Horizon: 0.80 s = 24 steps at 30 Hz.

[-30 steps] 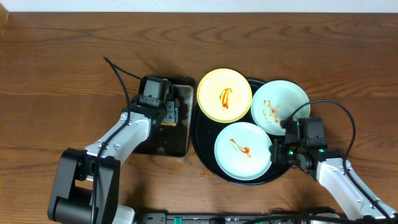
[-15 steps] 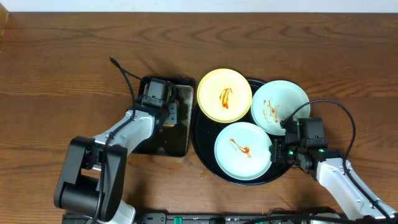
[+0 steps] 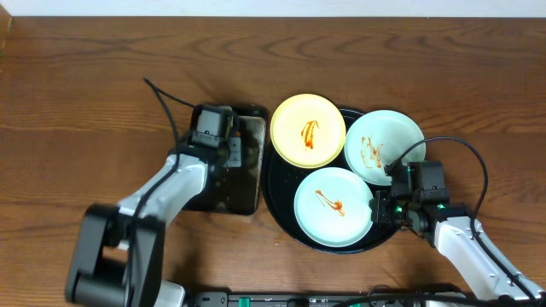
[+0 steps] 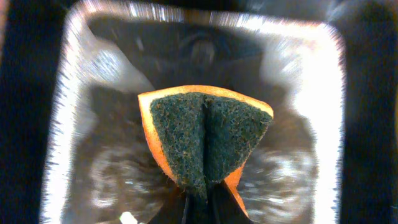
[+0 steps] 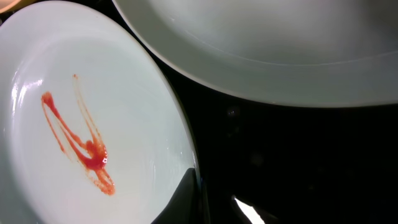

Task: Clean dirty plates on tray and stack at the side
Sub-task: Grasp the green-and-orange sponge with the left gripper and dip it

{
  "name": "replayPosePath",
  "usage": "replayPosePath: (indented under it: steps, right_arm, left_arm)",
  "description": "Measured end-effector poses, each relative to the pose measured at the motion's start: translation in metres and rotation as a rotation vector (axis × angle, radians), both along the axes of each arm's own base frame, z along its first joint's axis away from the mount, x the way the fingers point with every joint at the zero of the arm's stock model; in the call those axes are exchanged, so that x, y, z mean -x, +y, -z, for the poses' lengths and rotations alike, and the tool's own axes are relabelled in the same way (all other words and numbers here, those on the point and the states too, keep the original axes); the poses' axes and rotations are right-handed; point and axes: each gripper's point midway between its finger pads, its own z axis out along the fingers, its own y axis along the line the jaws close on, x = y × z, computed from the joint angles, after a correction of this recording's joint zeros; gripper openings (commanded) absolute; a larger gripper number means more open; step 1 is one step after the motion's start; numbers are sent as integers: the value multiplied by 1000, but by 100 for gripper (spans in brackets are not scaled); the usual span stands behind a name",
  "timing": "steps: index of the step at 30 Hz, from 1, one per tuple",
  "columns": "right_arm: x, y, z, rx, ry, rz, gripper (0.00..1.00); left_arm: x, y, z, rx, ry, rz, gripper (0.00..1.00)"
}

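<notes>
Three plates lie on the round black tray (image 3: pixel 275 189): a pale yellow one (image 3: pixel 308 130) at the back left, a mint one (image 3: pixel 384 145) at the back right and a mint one (image 3: pixel 333 206) in front, each with an orange-red smear. My left gripper (image 3: pixel 232 155) is down in the black pan. Its jaws (image 4: pixel 202 200) are shut on a sponge (image 4: pixel 208 140), which is folded with its dark green side up and orange edges showing. My right gripper (image 3: pixel 380 207) is shut on the right rim of the front plate (image 5: pixel 93 124), with one dark finger (image 5: pixel 184 194) lying on the rim.
The rectangular pan (image 3: pixel 217 194) stands just left of the tray, its wet metal floor (image 4: pixel 68 124) shining in the left wrist view. Brown wooden table (image 3: pixel 85 94) stretches to the left and behind. The back right plate (image 5: pixel 261 50) overhangs the tray floor (image 5: pixel 298 162).
My left gripper has closed on the sponge in the pan, and its arm has shifted slightly. The right gripper and the plates have not moved.
</notes>
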Motion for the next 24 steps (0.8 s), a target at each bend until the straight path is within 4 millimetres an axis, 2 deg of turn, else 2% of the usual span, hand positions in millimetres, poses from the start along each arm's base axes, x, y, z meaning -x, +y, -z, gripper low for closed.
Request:
replayPosePath:
  steps: [2,3,5,16,20,24]
  right_arm:
    - [0,0,0,0,0,0,1]
    - [0,0,0,0,0,0,1]
    - [0,0,0,0,0,0,1]
    - [0,0,0,0,0,0,1]
    - [0,0,0,0,0,0,1]
    - [0,0,0,0,0,0,1]
  left_arm:
    - [-2,-1,-18,12,-44,0,7]
    - [-2,-1,-33,22,-79,0,7]
    - [-1,0,-44,28,-101,0,8]
    - [-5,-1,-70,47,-182,-2,8]
    - [-16,-4,-81,64,-244,-2,8]
    - [-33,-9,-101,93,-349,-2,8]
